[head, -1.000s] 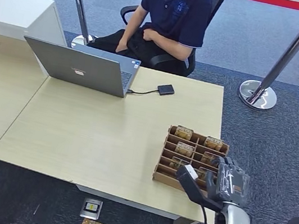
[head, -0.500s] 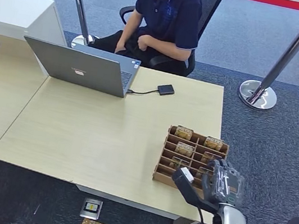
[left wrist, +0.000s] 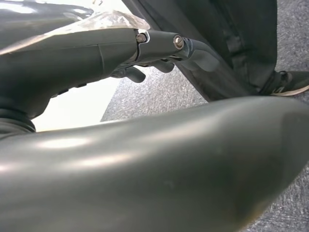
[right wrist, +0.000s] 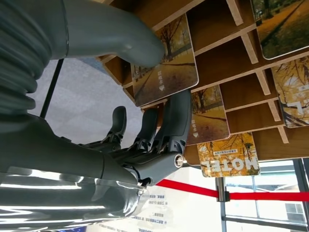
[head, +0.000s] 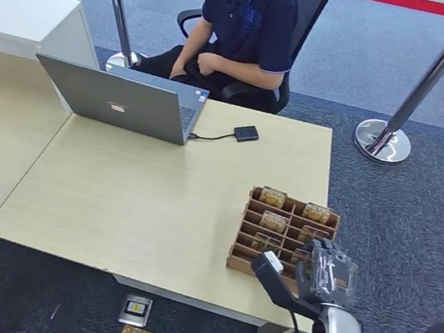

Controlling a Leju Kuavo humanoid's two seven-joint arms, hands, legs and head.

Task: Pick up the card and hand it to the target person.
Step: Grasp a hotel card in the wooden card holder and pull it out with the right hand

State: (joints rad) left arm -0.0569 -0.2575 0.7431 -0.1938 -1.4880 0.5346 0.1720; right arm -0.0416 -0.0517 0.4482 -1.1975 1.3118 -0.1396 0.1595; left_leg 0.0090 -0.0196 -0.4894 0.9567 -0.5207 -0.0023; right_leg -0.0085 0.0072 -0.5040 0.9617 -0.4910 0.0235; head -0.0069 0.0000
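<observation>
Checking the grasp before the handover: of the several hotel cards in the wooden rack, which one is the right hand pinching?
The card in the rack slot nearest the robot: the right hand has its thumb on the card's autumn-tree face and a finger behind. The others stand untouched.

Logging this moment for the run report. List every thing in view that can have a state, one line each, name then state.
laptop: open, lid up, cable plugged in.
wooden card rack: flat on the table, cards standing in several slots.
card: in the rack, pinched between thumb and a finger.
right robot hand: at the rack, holding that card.
left robot hand: fingers loosely curled, holding nothing visible.
person: seated in the office chair behind the table.
</observation>
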